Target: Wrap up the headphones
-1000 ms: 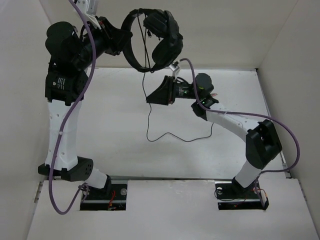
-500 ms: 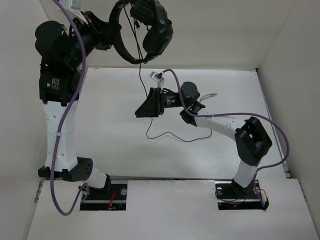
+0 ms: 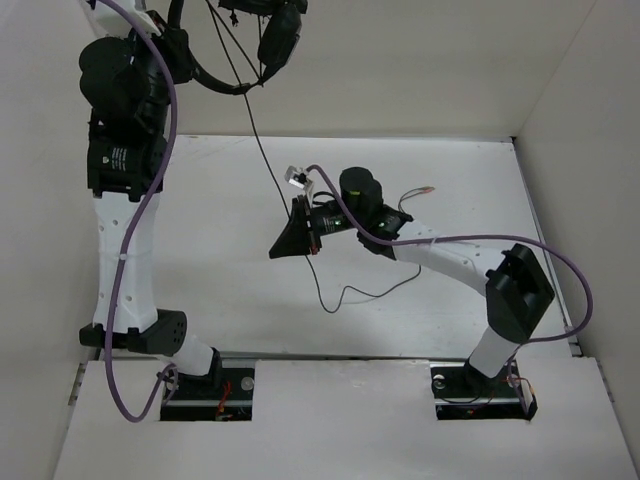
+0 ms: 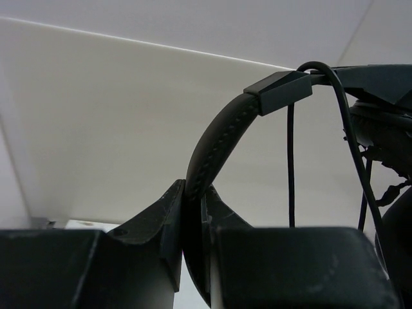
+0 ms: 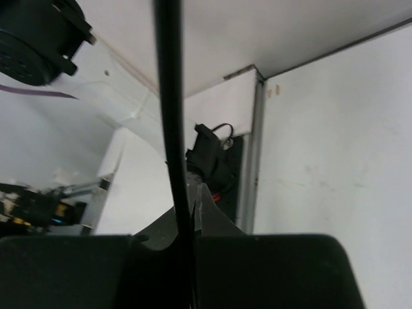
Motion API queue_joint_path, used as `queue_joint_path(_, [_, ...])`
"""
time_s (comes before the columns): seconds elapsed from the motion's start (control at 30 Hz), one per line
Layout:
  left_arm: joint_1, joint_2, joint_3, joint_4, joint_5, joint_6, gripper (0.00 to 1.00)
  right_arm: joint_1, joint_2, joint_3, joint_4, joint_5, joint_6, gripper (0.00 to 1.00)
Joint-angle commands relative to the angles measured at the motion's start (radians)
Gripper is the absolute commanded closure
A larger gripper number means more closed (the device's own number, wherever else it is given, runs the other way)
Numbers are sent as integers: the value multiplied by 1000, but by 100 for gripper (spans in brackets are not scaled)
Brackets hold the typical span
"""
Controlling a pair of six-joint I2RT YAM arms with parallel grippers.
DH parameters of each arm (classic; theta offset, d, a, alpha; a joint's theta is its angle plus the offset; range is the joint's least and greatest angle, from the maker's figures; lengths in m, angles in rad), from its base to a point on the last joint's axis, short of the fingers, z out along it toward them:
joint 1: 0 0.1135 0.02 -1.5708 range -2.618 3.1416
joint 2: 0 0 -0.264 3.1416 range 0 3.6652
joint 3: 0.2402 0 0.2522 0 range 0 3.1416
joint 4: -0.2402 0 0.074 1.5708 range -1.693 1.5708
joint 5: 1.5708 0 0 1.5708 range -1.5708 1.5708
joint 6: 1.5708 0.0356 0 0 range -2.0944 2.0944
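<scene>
The black headphones [image 3: 270, 30] hang high at the top left, partly cut off by the frame edge. My left gripper [image 3: 178, 52] is shut on their padded headband [image 4: 222, 138]; an earcup [image 4: 386, 129] shows at the right of the left wrist view. The thin black cable [image 3: 262, 150] runs taut from the headphones down to my right gripper [image 3: 292, 238], which is shut on it above the table's middle. In the right wrist view the cable [image 5: 168, 96] passes between the closed fingers. Below, the cable lies slack on the table and ends in the reddish plug [image 3: 427, 190].
White walls enclose the table [image 3: 200, 280] at the back, left and right. Thick purple robot cables [image 3: 560, 260] loop off both arms. The arm bases [image 3: 205, 390] sit at the near edge. The right arm stretches across the table's right half.
My left arm has lifted the headphones up and to the left. My right gripper has moved left and slightly down on the cable, which is now taut; the slack loop on the table has shifted.
</scene>
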Motion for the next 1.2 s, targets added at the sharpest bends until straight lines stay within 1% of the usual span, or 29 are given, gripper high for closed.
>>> queue_joint_path(0.0, [-15, -22, -28, 161, -143, 100, 100, 28, -57, 97, -241, 50, -250, 100])
queue_joint_path(0.1, [-16, -25, -55, 177, -158, 145, 100, 28, -78, 145, -368, 100, -370, 100])
queue_joint_path(0.17, [-13, -23, -61, 180, -164, 165, 100, 25, -100, 163, -416, 134, -416, 100])
queue_joint_path(0.23, [-12, -22, -59, 180, -163, 165, 100, 13, -113, 165, -428, 152, -430, 100])
queue_joint_path(0.43, [-13, -28, -44, 171, -155, 151, 100, -50, -147, 133, -421, 188, -441, 100])
queue_joint_path(0.77, [2, -45, -50, 162, -153, 148, 100, -56, -152, 136, -434, 212, -472, 100])
queue_joint_path(1.17, [21, -31, -53, 162, -160, 158, 100, -104, -196, 137, -442, 220, -478, 100])
